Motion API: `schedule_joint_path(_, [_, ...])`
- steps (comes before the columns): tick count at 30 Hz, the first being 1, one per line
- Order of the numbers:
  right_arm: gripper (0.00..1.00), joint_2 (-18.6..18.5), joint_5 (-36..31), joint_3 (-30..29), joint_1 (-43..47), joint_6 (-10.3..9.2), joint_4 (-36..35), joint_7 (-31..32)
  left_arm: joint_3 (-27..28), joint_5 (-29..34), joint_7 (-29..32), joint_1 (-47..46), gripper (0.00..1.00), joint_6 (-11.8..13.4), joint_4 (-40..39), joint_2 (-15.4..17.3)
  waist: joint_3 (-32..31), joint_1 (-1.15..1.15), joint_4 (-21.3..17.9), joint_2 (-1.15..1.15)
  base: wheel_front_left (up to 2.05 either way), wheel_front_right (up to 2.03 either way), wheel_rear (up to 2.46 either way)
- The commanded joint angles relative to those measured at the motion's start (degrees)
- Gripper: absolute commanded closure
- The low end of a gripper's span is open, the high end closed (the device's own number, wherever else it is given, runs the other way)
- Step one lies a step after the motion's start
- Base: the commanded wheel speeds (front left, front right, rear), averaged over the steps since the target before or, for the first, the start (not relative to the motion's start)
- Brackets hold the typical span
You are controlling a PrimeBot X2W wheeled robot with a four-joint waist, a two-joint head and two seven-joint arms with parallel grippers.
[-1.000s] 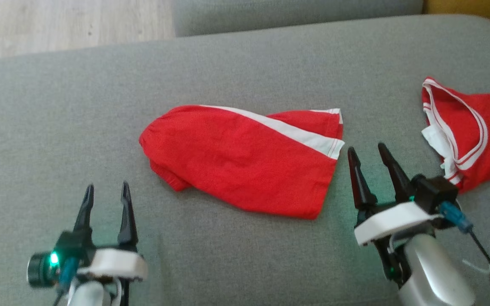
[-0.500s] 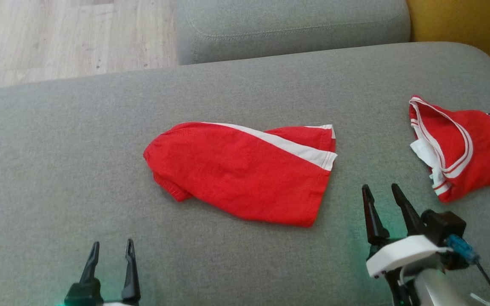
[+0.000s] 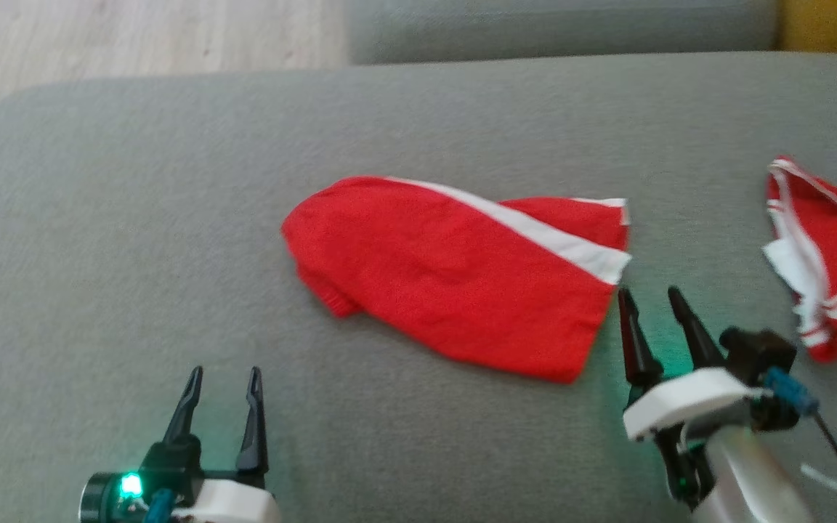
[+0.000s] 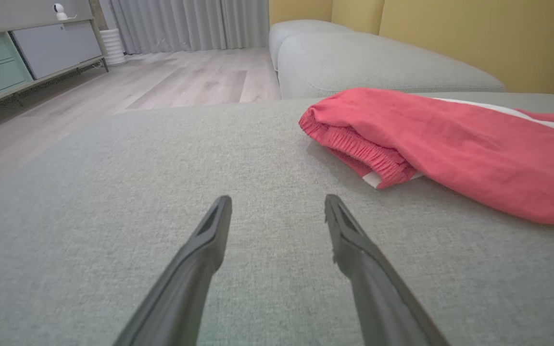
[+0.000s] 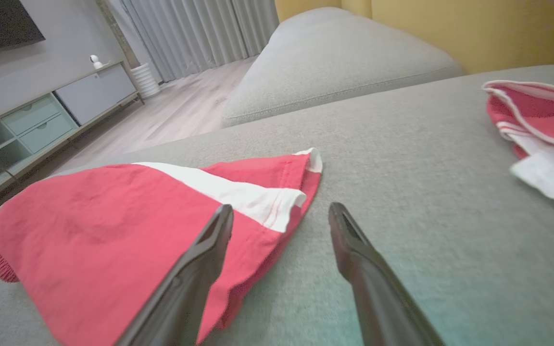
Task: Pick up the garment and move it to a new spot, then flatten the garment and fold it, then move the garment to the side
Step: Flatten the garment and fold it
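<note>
The garment (image 3: 455, 276) is a pair of red shorts with a white side stripe. It lies folded and flat in the middle of the grey sofa cushion (image 3: 135, 218). My right gripper (image 3: 648, 292) is open, its tips just off the garment's right edge below the white stripe. In the right wrist view that gripper (image 5: 282, 207) has its left finger (image 5: 200, 259) over the red cloth (image 5: 104, 216), with nothing between the fingers. My left gripper (image 3: 224, 372) is open and empty, low and to the left of the garment. In the left wrist view it (image 4: 278, 199) points at bare cushion, the garment's waistband end (image 4: 378, 163) ahead to the right.
A second red garment, a jersey with white trim (image 3: 833, 254), lies crumpled at the cushion's right side, also in the right wrist view (image 5: 541, 110). Another grey cushion (image 3: 556, 29) lies beyond, with wooden floor (image 3: 135, 36) at the far left and a yellow wall (image 4: 474, 33) behind.
The whole head view has shifted, so the camera moved. The garment lies as before. My right gripper now stands closer to its right edge than half a second ago. Both grippers stay open.
</note>
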Motion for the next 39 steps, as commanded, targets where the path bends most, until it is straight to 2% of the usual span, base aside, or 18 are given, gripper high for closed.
schedule_joint_path(1, [0.0, 0.1, 0.1, 1.0, -3.1, -0.04, -0.5, -0.2, 1.1, 0.1, -0.3, -2.0, 0.0, -0.1, -1.8, 0.0, 2.3, -0.01, 2.6, 0.0, 0.0, 0.0, 0.0])
schedule_joint_path(10, [0.0, 0.1, 1.0, -2.8, -8.0, -0.04, 6.7, -0.2, -0.7, -0.3, -0.3, -3.4, 0.0, 0.2, -1.3, 0.0, 5.8, -0.01, 7.0, 0.0, 0.0, 0.0, 0.0])
schedule_joint_path(24, [0.0, 0.1, 2.8, -1.1, -8.2, -0.04, 4.1, -0.2, -2.3, -1.6, -0.3, -5.0, 0.0, 1.1, -2.1, 0.0, 6.3, -0.01, 6.1, 0.0, 0.0, 0.0, 0.0])
schedule_joint_path(27, [0.21, 0.1, 2.7, -1.3, -8.4, -0.04, 4.4, -0.2, -2.6, -1.7, -0.3, -5.2, 0.0, 1.1, -2.0, 0.0, 6.4, -0.01, 6.1, 0.0, 0.0, 0.0, 0.0])
schedule_joint_path(30, [0.19, 0.1, 2.2, -1.8, -9.2, -0.04, 5.3, -0.2, -2.8, -1.8, -0.3, -5.4, 0.0, 1.0, -1.8, 0.0, 6.4, -0.01, 6.4, 0.0, 0.0, 0.0, 0.0])
schedule_joint_path(33, [0.22, 0.1, 1.3, -2.5, -10.1, -0.04, 6.7, -0.2, -2.9, -1.9, -0.3, -5.3, 0.0, 1.1, -1.6, 0.0, 6.5, -0.01, 6.9, 0.0, 0.0, 0.0, 0.0])
schedule_joint_path(34, [0.29, 0.1, 1.2, -2.8, -10.3, -0.04, 7.1, -0.2, -2.9, -2.0, -0.3, -5.2, 0.0, 1.2, -1.5, 0.0, 6.5, -0.01, 7.2, 0.0, 0.0, 0.0, 0.0])
schedule_joint_path(35, [0.42, 0.1, 1.1, -2.8, -10.5, -0.04, 7.5, -0.2, -2.9, -2.0, -0.3, -5.2, 0.0, 1.2, -1.5, 0.0, 6.5, -0.01, 7.4, 0.0, 0.0, 0.0, 0.0])
schedule_joint_path(36, [0.58, 0.1, 0.9, -2.9, -10.6, -0.04, 7.9, -0.2, -2.8, -2.1, -0.3, -5.1, 0.0, 1.2, -1.4, 0.0, 6.5, -0.01, 7.6, 0.0, 0.0, 0.0, 0.0])
schedule_joint_path(37, [0.69, 0.1, 0.7, -2.9, -10.8, -0.04, 8.4, -0.2, -2.7, -2.1, -0.3, -5.0, 0.0, 1.2, -1.3, 0.0, 6.5, -0.01, 7.8, 0.0, 0.0, 0.0, 0.0])
schedule_joint_path(38, [0.88, 0.1, 0.8, -2.9, -11.0, -0.04, 8.9, -0.2, -2.6, -2.2, -0.3, -5.0, 0.0, 1.2, -1.2, 0.0, 6.5, -0.01, 8.0, 0.0, 0.0, 0.0, 0.0])
schedule_joint_path(39, [1.0, 0.1, 0.5, -3.0, -11.3, -0.04, 9.3, -0.2, -2.6, -2.2, -0.3, -4.9, 0.0, 1.2, -1.1, 0.0, 6.4, -0.01, 8.2, 0.0, 0.0, 0.0, 0.0])
